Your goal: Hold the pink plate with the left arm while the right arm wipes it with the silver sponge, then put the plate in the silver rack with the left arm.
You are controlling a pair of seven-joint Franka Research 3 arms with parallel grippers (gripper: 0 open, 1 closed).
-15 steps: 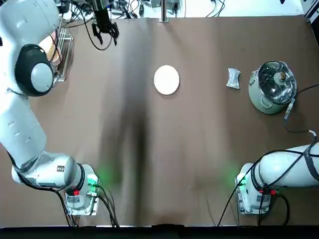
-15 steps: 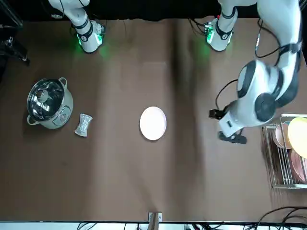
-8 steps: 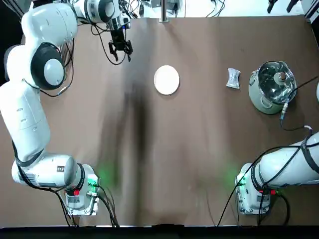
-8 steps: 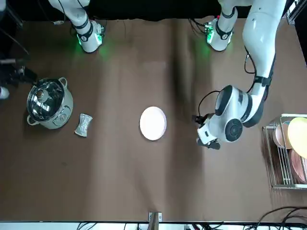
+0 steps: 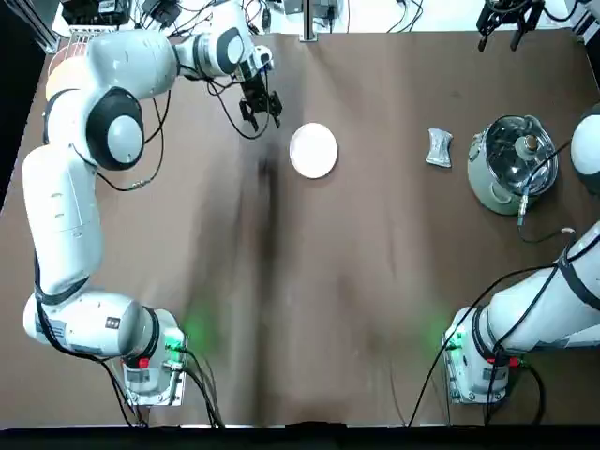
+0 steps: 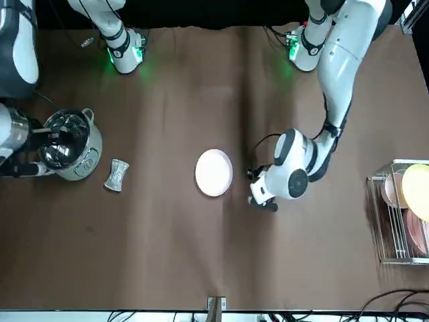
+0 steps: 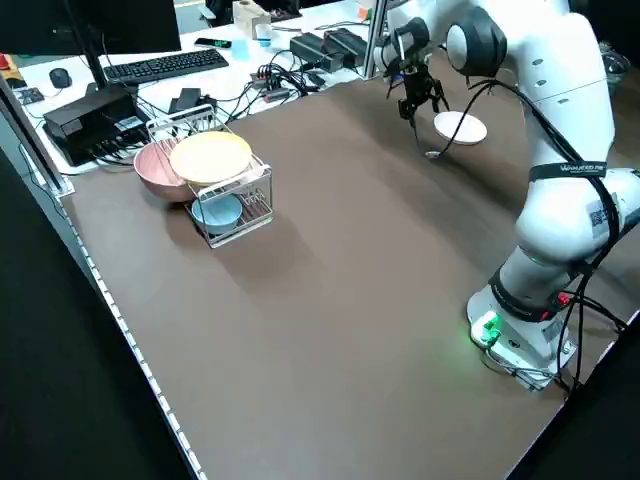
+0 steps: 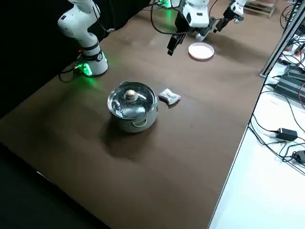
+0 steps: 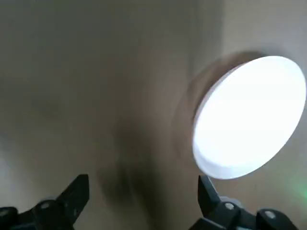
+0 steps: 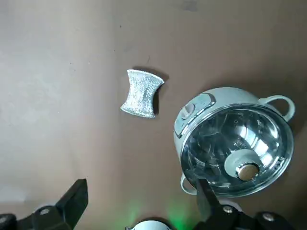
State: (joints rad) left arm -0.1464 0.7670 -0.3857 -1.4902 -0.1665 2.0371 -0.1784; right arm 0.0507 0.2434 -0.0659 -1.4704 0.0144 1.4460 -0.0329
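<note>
Pale pink round plate point(image 5: 313, 150) lies mid-table, centre of the top view; from my dark left gripper point(image 5: 261, 113), fingers spread and empty, it sits just right and slightly lower, much nearer than to my empty, parted right gripper point(image 5: 498, 42), upper right.

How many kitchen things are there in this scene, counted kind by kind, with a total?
Plates, bowls or dishes in the rack: 3 (orange-yellow dish, pink bowl, teal bowl)
Plates on the table: 1 (pale plate)
Sponges: 1 (silver sponge)
Pots with glass lid: 1
Racks: 1 (silver rack)
Total: 7
</note>
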